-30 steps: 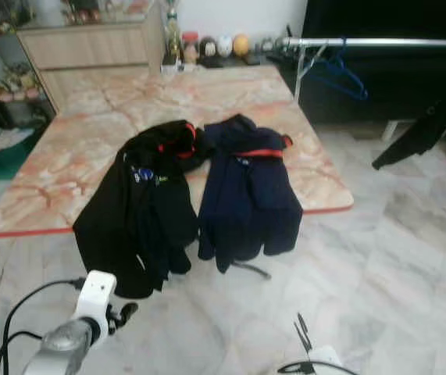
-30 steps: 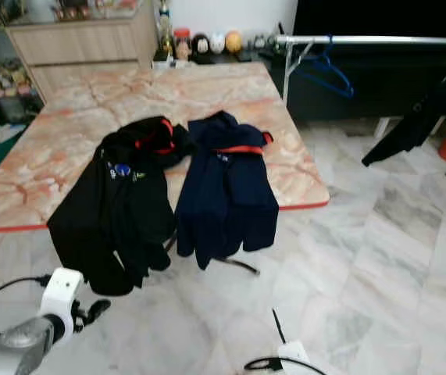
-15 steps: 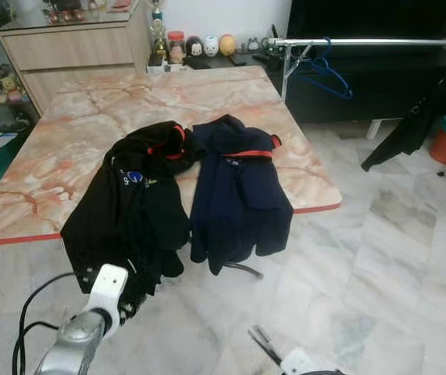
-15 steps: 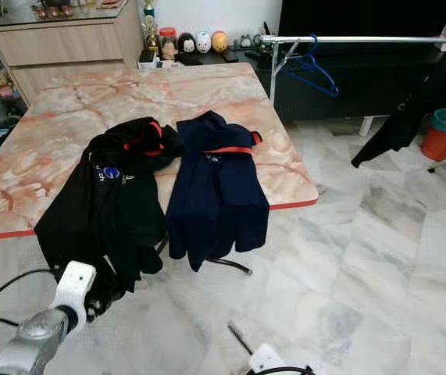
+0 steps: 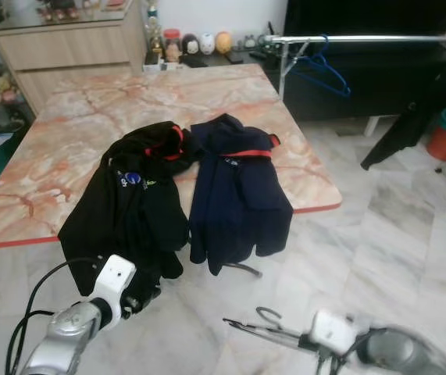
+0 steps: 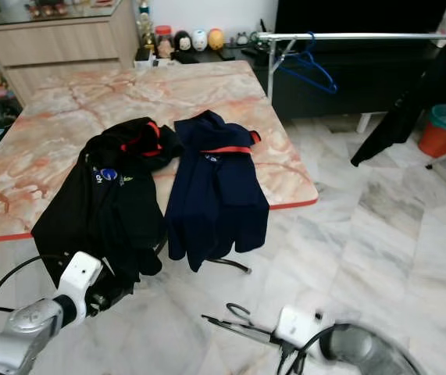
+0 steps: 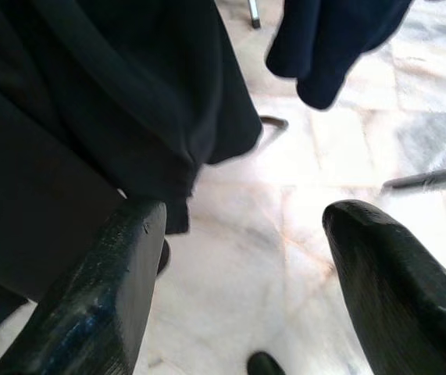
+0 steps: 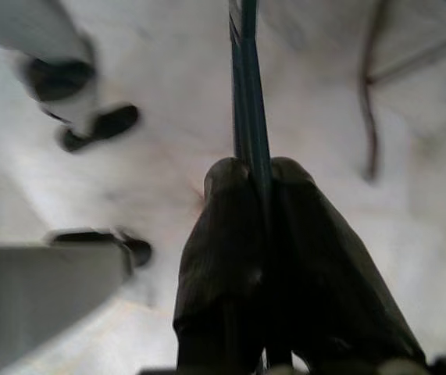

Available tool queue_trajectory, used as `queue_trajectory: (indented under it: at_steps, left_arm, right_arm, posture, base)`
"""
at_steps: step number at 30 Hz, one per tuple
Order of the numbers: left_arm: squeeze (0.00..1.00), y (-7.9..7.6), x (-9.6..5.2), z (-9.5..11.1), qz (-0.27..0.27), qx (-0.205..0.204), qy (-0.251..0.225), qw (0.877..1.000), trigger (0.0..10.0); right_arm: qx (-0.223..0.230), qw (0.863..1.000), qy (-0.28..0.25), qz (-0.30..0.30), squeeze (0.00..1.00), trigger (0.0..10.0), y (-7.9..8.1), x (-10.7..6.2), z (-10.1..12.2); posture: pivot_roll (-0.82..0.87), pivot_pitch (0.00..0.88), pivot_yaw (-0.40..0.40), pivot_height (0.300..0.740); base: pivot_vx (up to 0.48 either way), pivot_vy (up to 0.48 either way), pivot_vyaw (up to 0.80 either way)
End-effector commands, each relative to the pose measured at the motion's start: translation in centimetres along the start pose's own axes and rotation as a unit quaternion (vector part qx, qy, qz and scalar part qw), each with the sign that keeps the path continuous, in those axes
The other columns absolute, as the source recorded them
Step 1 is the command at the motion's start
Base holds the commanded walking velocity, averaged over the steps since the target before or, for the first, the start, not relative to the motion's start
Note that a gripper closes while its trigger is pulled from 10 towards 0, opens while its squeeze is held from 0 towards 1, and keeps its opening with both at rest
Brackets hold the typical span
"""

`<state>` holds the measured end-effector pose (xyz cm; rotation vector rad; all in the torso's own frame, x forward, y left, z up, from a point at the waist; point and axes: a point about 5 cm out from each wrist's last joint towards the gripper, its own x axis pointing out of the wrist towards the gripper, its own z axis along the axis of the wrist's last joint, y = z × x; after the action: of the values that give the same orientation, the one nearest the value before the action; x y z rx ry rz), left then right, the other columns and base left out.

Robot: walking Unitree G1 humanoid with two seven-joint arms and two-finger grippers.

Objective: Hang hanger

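A: Where was the hanger (image 5: 263,328)?

B: In the right claw (image 8: 258,176), fingers pinched tight on the thin bar, w/ the hook curling up just beyond the tips. It was held high over the marble floor (image 5: 394,234).

A: Left claw (image 7: 238,258)?

B: Spread wide, holding nothing, just beside the hem of the black jacket (image 5: 133,207) hanging off the counter (image 5: 66,133). Navy jacket (image 5: 238,195) lay next to it.

A: Handling?

B: Prob. light, stiff plastic, slick, so it could swivel in the pinch. Grip near the hook base seems safest. Rail (image 5: 371,37) w/ the blue hanger (image 5: 324,70) was well ahead of the right claw.
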<state>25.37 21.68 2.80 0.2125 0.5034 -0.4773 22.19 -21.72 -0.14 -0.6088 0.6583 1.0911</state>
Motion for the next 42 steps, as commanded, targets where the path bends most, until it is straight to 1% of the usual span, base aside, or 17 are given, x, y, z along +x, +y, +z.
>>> queue_trajectory:
  at_steps: [1,4,7,9,12,13,14,15,18,21,24,25,27,32,36,39,42]
  left_arm:
    - [0.00,0.1,-0.2,0.3,-0.015,0.005,-0.006,1.000,10.0]
    - [0.00,0.0,-0.4,0.3,-0.029,0.006,-0.005,1.000,10.0]
    - [0.00,-0.7,-0.9,0.7,-0.085,0.007,-0.010,0.996,10.0]
    - [0.00,-0.9,-1.1,0.9,-0.106,0.006,-0.013,0.994,10.0]
    - [0.00,-1.5,-1.8,1.3,-0.171,0.002,-0.003,0.985,10.0]
    - [0.00,-2.0,-2.4,1.1,-0.221,0.019,0.028,0.975,10.0]
    - [0.00,-2.0,-2.4,1.1,-0.221,0.019,0.028,0.975,10.0]
    - [0.00,-2.2,-2.9,1.0,-0.248,0.029,0.045,0.967,10.0]
    - [0.00,-2.6,-3.2,1.4,-0.276,0.019,0.047,0.960,10.0]
    - [0.00,-3.1,-3.3,2.7,-0.305,0.006,0.025,0.952,10.0]
    - [0.00,-3.3,-3.0,3.3,-0.312,0.007,0.016,0.950,10.0]
    - [0.00,-3.5,-2.7,3.6,-0.314,0.010,0.017,0.949,10.0]
    - [0.00,-3.6,-2.4,3.9,-0.313,0.011,0.013,0.950,10.0]
    - [0.00,-3.5,-2.0,4.4,-0.300,0.011,0.005,0.954,10.0]
    - [0.00,-3.1,-1.2,4.1,-0.277,0.005,0.009,0.961,10.0]
    - [0.00,-3.5,-0.7,4.3,-0.277,-0.010,-0.001,0.961,10.0]
    - [0.00,-3.6,-0.6,4.3,-0.279,-0.009,0.000,0.960,10.0]
  right_arm:
    - [0.012,0.999,0.000,0.034,0.00,10.0,0.8,0.0,-0.3]
    - [0.024,0.998,-0.012,0.050,0.00,10.0,0.7,-0.6,-0.3]
    - [0.046,0.993,-0.041,0.105,0.00,10.0,1.1,-2.1,0.4]
    - [0.051,0.990,-0.040,0.125,0.00,10.0,1.3,-2.6,0.5]
    - [0.051,0.985,-0.027,0.164,0.00,10.0,1.9,-3.2,0.3]
    - [0.050,0.983,-0.021,0.174,0.00,10.0,1.8,-3.3,0.1]
    - [0.050,0.983,-0.021,0.174,0.00,10.0,1.8,-3.3,0.1]
    - [0.050,0.983,-0.022,0.177,0.00,10.0,1.7,-3.3,0.2]
    - [0.050,0.984,-0.029,0.167,0.00,10.0,1.2,-3.2,0.7]
    - [0.050,0.988,-0.038,0.144,0.00,10.0,0.4,-2.5,1.6]
    - [0.049,0.988,-0.044,0.140,0.00,10.0,0.3,-1.8,2.1]
    - [0.046,0.990,-0.052,0.123,0.00,10.0,-0.1,-0.9,2.6]
    - [0.049,0.990,-0.065,0.112,0.00,10.0,-0.3,-0.3,3.1]
    - [0.067,0.987,-0.104,0.106,0.00,10.0,-0.7,0.0,4.3]
    - [0.076,0.982,-0.116,0.126,0.00,10.0,-0.5,0.7,4.9]
    - [0.086,0.976,-0.140,0.141,0.00,10.0,-0.2,1.4,5.5]
    - [0.095,0.975,-0.139,0.142,0.00,10.0,-0.2,1.6,5.5]
  posture:
    - [0.05,0.000,0.019,0.740]
    - [0.05,0.000,0.019,0.740]
    - [0.05,0.000,0.020,0.740]
    - [0.05,0.000,0.018,0.740]
    - [0.06,0.000,0.010,0.740]
    - [0.06,0.000,0.006,0.740]
    - [0.06,0.000,0.006,0.740]
    - [0.07,0.000,0.005,0.740]
    - [0.07,0.000,0.005,0.740]
    - [0.07,0.000,0.004,0.740]
    - [0.07,0.000,0.001,0.740]
    - [0.07,0.000,-0.003,0.740]
    - [0.08,0.000,-0.004,0.740]
    - [0.08,0.000,-0.008,0.740]
    - [0.08,0.000,-0.012,0.740]
    - [0.09,0.000,-0.016,0.740]
    - [0.09,0.000,-0.017,0.740]
  base:
    - [0.000,0.000,0.00]
    - [0.000,0.000,0.00]
    - [0.000,0.000,0.00]
    - [0.000,0.000,0.00]
    - [0.000,0.000,0.00]
    - [0.000,0.000,0.00]
    - [0.000,0.000,0.00]
    - [0.000,0.000,0.00]
    - [0.000,0.000,0.00]
    - [0.000,0.000,0.00]
    - [0.000,0.000,0.00]
    - [0.000,0.000,0.00]
    - [0.000,0.000,0.00]
    - [0.000,0.000,0.00]
    - [0.000,0.000,0.00]
    - [0.000,0.000,0.00]
    - [0.000,0.000,0.00]
